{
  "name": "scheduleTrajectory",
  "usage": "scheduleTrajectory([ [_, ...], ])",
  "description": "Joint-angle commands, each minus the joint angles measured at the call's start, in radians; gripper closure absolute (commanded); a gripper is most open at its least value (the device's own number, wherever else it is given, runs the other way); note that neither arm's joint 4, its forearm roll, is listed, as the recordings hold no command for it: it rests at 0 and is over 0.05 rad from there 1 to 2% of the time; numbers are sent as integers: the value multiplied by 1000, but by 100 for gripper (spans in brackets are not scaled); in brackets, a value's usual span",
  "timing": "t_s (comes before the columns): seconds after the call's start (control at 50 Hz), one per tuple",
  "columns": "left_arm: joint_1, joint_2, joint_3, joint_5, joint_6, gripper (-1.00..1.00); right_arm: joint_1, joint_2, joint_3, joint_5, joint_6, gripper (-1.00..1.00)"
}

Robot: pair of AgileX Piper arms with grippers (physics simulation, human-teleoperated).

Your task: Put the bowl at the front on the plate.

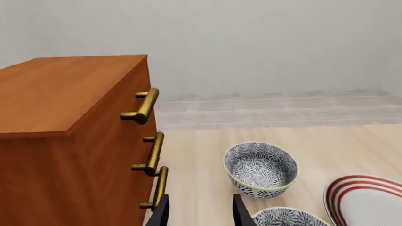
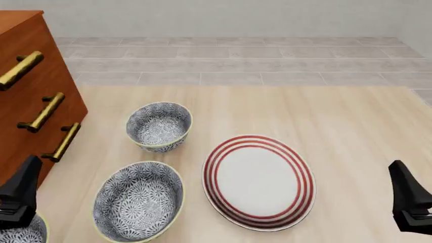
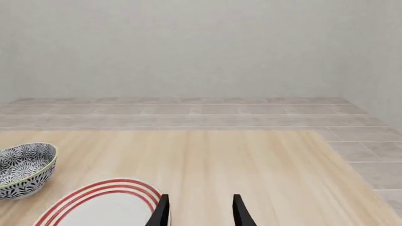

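Two pairs of jaws stand apart; the bowl (image 2: 20, 236) lies near-left, just below the left gripper (image 2: 20, 197), the nearer arm; the plate (image 2: 258, 181) lies to its right.

No text, label, brand, number or sign can be read in any of the views; only floral patterning and red rings are seen.
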Motion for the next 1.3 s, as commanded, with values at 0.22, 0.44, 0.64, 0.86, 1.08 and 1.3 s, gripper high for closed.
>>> scheduleTrajectory([
  [0.22, -50, 167, -199, 194, 99, -100, -3, -4, 0, 3, 2, -100],
  [0.44, -49, 55, -355, 505, 12, -100, -5, -4, -1, 4, 0, -100],
  [0.64, -53, -42, -488, 771, 5, -100, -6, -3, -4, 14, 0, -100],
  [0.86, 16, -25, -555, 934, 1, -100, -10, 2, -11, 25, 8, -100],
  [1.08, 27, -13, -592, 1065, -40, -100, -7, 12, -7, 14, 5, -100],
  [1.3, -4, 26, -582, 1124, -81, -100, -8, 38, 1, -17, 11, -100],
])
